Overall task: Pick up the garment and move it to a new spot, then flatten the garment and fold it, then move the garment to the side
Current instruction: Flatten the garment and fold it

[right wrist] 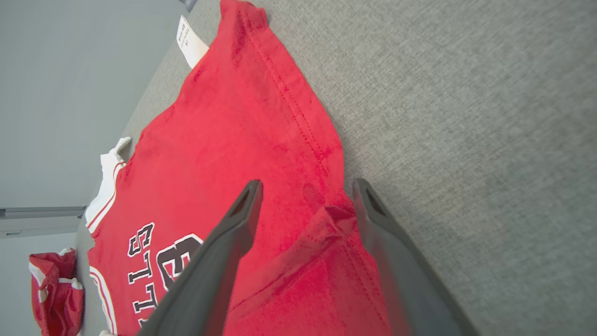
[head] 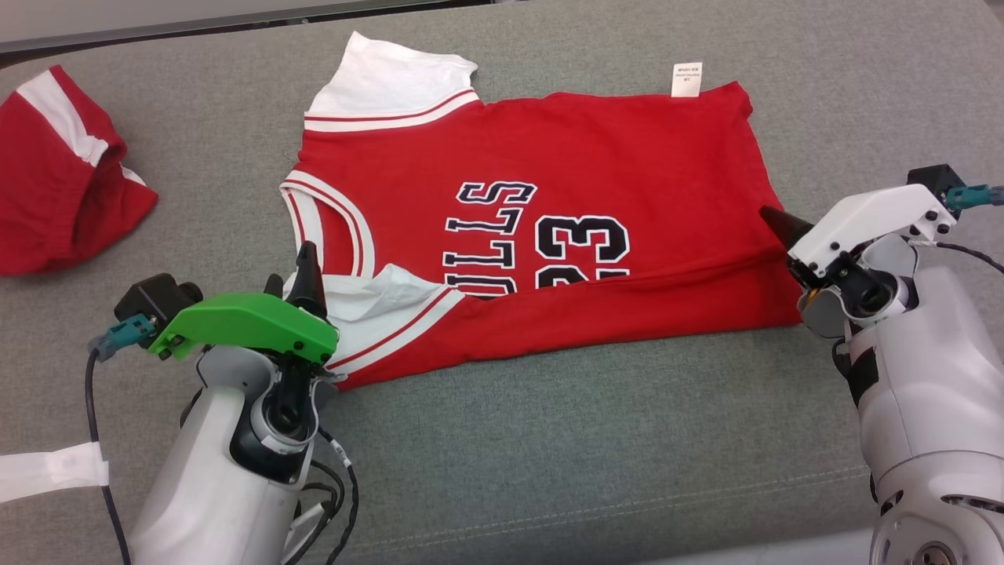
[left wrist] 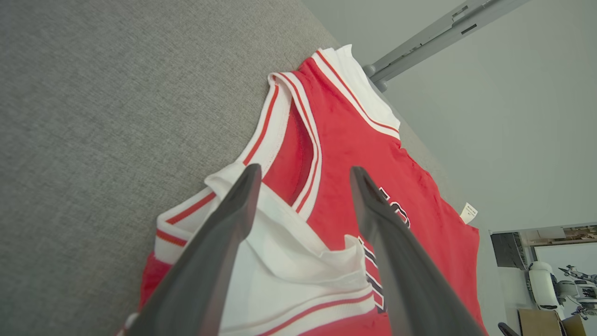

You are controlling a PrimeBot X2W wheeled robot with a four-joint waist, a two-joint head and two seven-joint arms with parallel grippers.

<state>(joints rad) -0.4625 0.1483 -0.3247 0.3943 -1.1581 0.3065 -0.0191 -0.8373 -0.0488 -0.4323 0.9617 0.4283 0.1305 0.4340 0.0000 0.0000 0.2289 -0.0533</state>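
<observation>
The garment point(head: 596, 157) is a red jersey with white trim and black lettering, spread on the grey padded surface point(head: 549, 439). Its near long edge is folded up over the lettering. My left gripper point(head: 292, 271), under a green cover, stands open over the garment's white sleeve point(left wrist: 289, 261) at the near left corner, with the cloth lying loose between its fingers point(left wrist: 224, 233). My right gripper point(head: 776, 224), under a white cover, is open at the garment's near right corner. The folded corner point(right wrist: 326, 224) lies between its fingers point(right wrist: 224, 247), not pinched.
A second red and white cloth point(head: 63, 180) lies bunched at the far left, also seen in the right wrist view point(right wrist: 53, 289). A white strip point(head: 47, 471) hangs at the lower left. Bare grey surface runs in front of the garment to the seamed front edge point(head: 627, 510).
</observation>
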